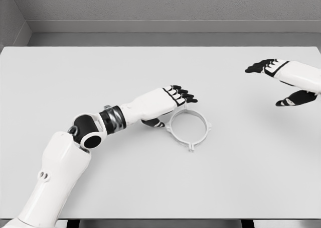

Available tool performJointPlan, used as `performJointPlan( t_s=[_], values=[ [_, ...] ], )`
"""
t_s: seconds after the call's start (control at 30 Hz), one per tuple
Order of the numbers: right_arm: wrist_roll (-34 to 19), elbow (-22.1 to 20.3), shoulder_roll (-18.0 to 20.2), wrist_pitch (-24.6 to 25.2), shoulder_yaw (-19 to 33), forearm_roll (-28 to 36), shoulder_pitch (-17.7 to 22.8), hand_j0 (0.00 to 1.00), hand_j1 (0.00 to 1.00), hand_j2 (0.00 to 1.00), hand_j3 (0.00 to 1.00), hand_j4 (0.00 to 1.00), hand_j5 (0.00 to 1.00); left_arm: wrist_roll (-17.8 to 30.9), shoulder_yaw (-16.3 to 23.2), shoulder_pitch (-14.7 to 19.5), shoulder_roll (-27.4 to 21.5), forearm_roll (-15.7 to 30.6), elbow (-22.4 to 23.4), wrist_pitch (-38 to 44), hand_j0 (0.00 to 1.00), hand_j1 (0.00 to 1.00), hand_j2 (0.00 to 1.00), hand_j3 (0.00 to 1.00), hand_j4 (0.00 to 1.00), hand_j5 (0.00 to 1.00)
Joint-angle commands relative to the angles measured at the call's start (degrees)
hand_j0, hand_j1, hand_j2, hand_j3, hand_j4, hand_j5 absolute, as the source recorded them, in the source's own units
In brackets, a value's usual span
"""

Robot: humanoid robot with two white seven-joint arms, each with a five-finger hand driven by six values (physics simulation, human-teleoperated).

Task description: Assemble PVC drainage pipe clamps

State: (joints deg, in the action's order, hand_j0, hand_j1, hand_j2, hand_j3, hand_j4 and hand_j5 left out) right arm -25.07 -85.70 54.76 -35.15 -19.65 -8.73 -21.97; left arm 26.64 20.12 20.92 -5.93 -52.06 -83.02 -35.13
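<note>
**Operator:** Where is the clamp, and what is my left hand doing?

**Describer:** Your view looks down on a plain white table [150, 188] with a grey wall behind it. The pipe clamp ring [187, 126], a thin white hoop with small tabs on its rim, lies flat a little right of the table's middle. Your left arm comes in from about seven o'clock, elbow bent, forearm running toward two o'clock. Your left hand [168, 101] sits at the ring's ten o'clock edge, palm down. Its black fingertips [186, 96] are stretched out nearly straight over the ring's far rim, and the thumb hangs below, just beside the ring's left side. The fingers are loosely extended, not curled round anything. You cannot tell from this view whether they touch the ring.

**Operator:** And my right hand?

**Describer:** Your right hand [286, 80] enters from three o'clock, well apart from the ring, above the table's right edge. Its fingers point left and are spread, the thumb set apart lower down. It holds nothing.
</note>
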Motion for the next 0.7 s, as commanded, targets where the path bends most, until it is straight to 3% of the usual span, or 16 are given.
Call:
performJointPlan(
  t_s=[0.0, 0.1, 0.17, 0.2, 0.33, 0.4, 0.53, 0.67],
  values=[
    [10.57, -0.16, -0.26, 0.15, -4.96, -2.43, 0.00, 1.00, 1.00, 1.00, 1.00, 1.00, 1.00, -0.01, 0.00, -0.09, 0.13, -0.06, -0.22, 0.13, 1.00, 1.00, 1.00, 1.00, 1.00, 1.00],
    [13.12, -5.61, -0.26, 0.15, -7.68, -5.07, 0.09, 1.00, 1.00, 1.00, 1.00, 1.00, 1.00, -0.10, -0.17, -0.09, 0.40, -0.06, -0.22, 0.13, 1.00, 1.00, 1.00, 1.00, 1.00, 1.00],
    [13.21, -5.88, -0.18, 0.15, -8.47, -5.16, 0.17, 1.00, 1.00, 1.00, 1.00, 1.00, 1.00, -0.10, -1.05, 0.44, -0.30, 0.82, -0.48, 0.13, 1.00, 1.00, 1.00, 1.00, 1.00, 1.00],
    [13.30, -5.88, -0.18, 0.15, -8.38, -5.07, 0.17, 1.00, 1.00, 1.00, 1.00, 1.00, 1.00, -0.10, -2.72, 0.35, -3.38, 0.99, -1.62, 0.13, 1.00, 1.00, 1.00, 1.00, 1.00, 1.00],
    [13.30, -5.35, 0.09, 2.63, -8.30, -4.90, 0.35, 1.00, 1.00, 1.00, 1.00, 1.00, 1.00, -0.19, -10.89, 0.35, -15.24, 17.95, -3.12, 0.13, 1.00, 1.00, 1.00, 1.00, 1.00, 1.00],
    [13.30, -4.73, 0.35, 2.98, -8.03, -4.63, 0.44, 1.00, 1.00, 1.00, 1.00, 1.00, 1.00, -0.27, -14.32, 0.09, -20.16, 23.67, -2.42, 0.13, 1.00, 1.00, 1.00, 1.00, 1.00, 1.00],
    [13.12, -4.38, 0.61, 2.98, -7.95, -4.46, 0.44, 1.00, 1.00, 1.00, 1.00, 1.00, 1.00, -0.19, -19.24, -0.97, -26.32, 24.02, 1.80, 0.13, 1.00, 1.00, 1.00, 1.00, 1.00, 1.00],
    [12.86, -4.30, 0.79, 2.98, -7.86, -4.46, 0.44, 1.00, 1.00, 1.00, 1.00, 1.00, 1.00, -0.10, -22.23, -3.25, -28.34, 23.32, 2.16, 0.13, 1.00, 1.00, 1.00, 1.00, 1.00, 1.00]
  ],
)
